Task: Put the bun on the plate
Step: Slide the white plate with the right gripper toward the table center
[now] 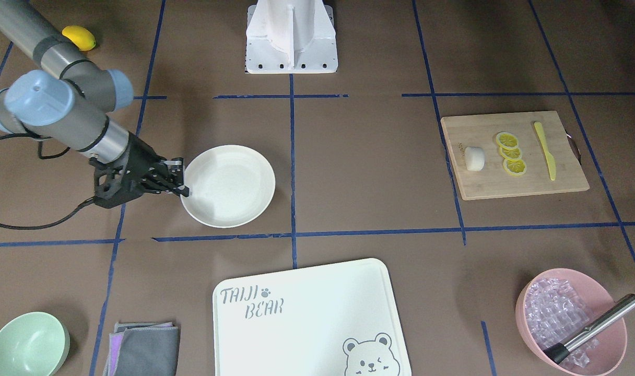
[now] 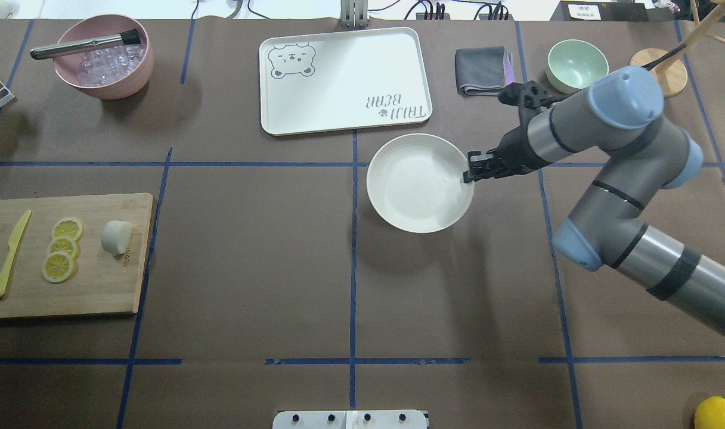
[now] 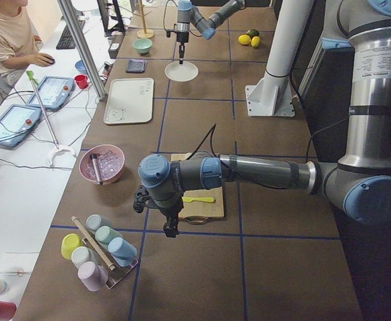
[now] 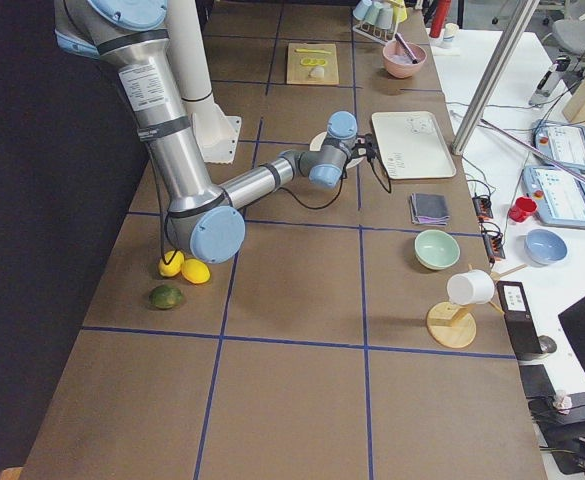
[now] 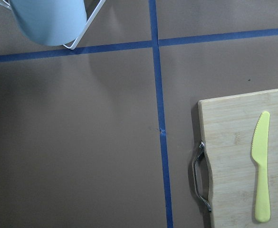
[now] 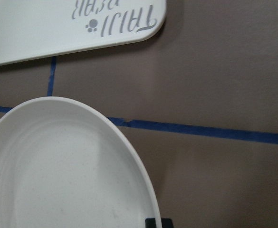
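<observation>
The bun lies on a wooden cutting board beside three lemon slices. The cream plate is held up above mid-table. My right gripper points down at the plate's rim, fingers close together and pinched on it. My left gripper shows only in the exterior left view, hanging over the table past the board's outer end. I cannot tell whether it is open or shut. The left wrist view shows the board's handle end and no bun.
A yellow knife lies on the board. Along the far edge stand a pink bowl of ice with a brush, the bear-print board, a grey cloth and a mint bowl. A cup rack sits near the left arm.
</observation>
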